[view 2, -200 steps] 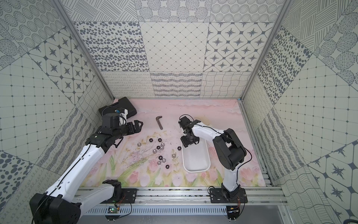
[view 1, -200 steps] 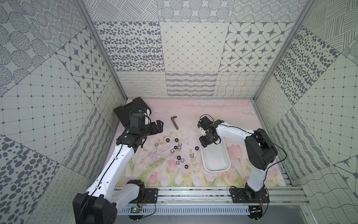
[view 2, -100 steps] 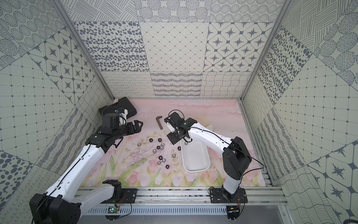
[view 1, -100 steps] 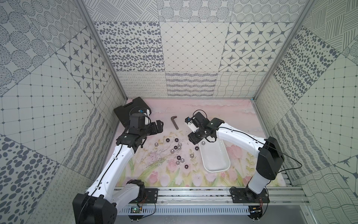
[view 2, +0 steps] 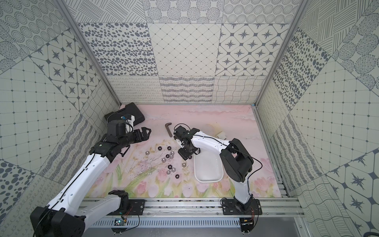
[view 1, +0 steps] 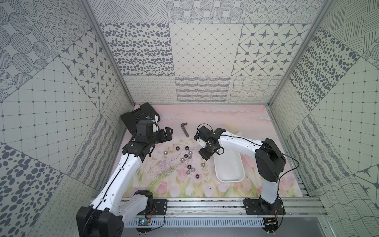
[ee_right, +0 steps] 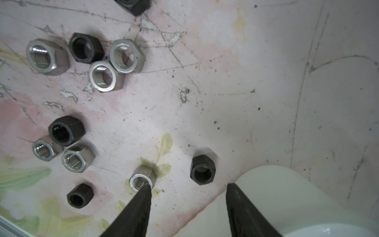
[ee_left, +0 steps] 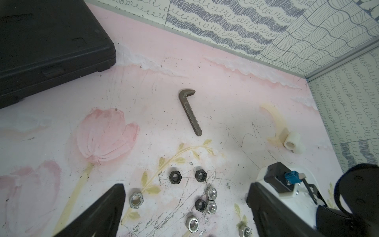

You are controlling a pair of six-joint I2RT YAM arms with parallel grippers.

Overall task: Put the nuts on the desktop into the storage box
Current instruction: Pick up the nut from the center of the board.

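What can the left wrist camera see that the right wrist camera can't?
Only the left wrist view: the black tool case, a toothed L-shaped metal bar, a white pipe elbow, the patterned walls and the right arm. Only the right wrist view: the white storage box rim and a black nut just in front of the open right pincer. Both: black and silver nuts on the scuffed pink desktop.

Light was bright and diffuse from overhead — shadows on the desktop (view 1: 225, 119) were soft and short. The storage box (view 1: 229, 170) showed a mild sheen. In the right wrist view the nuts (ee_right: 127, 56) were sharp, the right gripper (ee_right: 188, 188) threw a soft grey shade, and its near fingers (ee_right: 133, 213) blurred — both wrist views bowed at the edges.
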